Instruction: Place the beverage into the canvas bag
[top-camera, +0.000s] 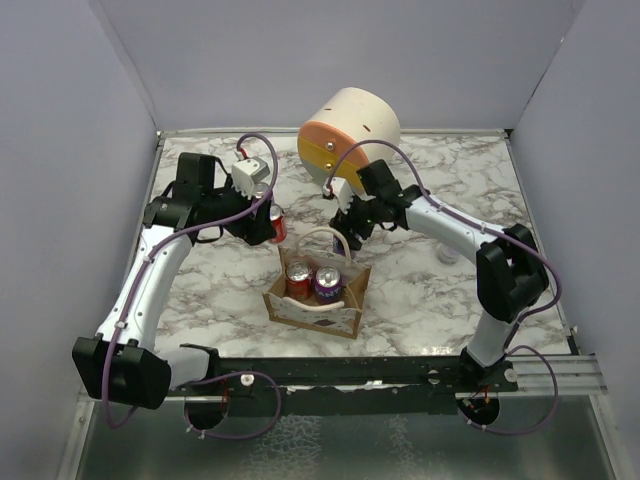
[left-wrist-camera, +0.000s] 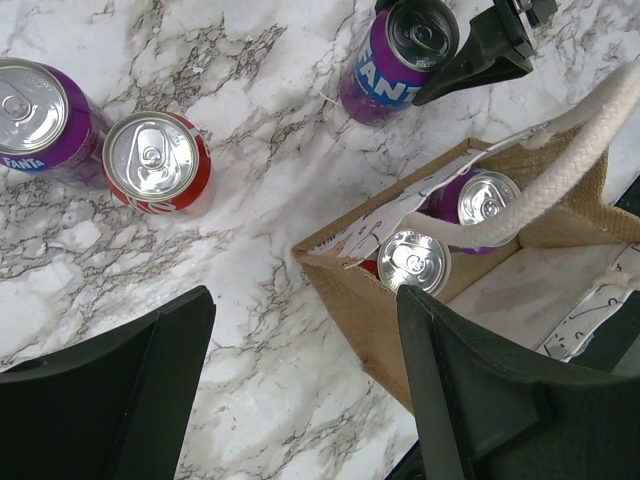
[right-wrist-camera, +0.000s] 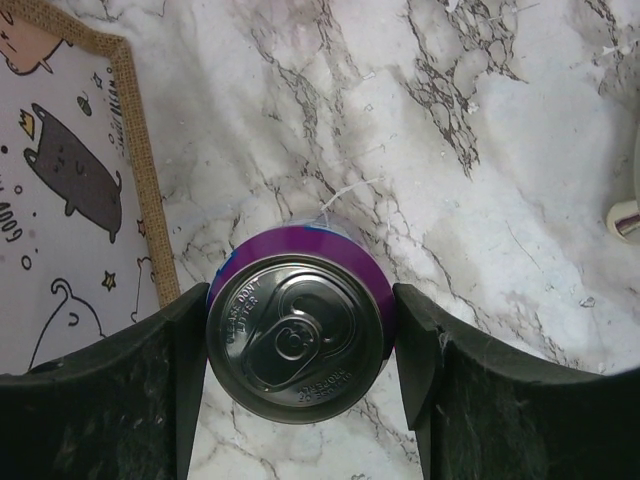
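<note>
The tan canvas bag (top-camera: 316, 310) stands at the table's middle front, handles up, with a red can (top-camera: 298, 278) and a purple can (top-camera: 328, 284) inside. My right gripper (right-wrist-camera: 297, 340) is shut on a purple Fanta can (right-wrist-camera: 297, 335) just behind the bag, whose rim (right-wrist-camera: 130, 150) is to its left. That can also shows in the left wrist view (left-wrist-camera: 385, 70). My left gripper (left-wrist-camera: 300, 400) is open and empty above the marble beside the bag (left-wrist-camera: 400, 330). A loose red can (left-wrist-camera: 157, 162) and another purple can (left-wrist-camera: 40, 120) stand just behind that gripper.
A round cream-orange drawer cabinet (top-camera: 348, 130) stands at the back, close behind the right arm. A small white object (top-camera: 448, 255) lies on the marble to the right. Grey walls enclose the table on three sides.
</note>
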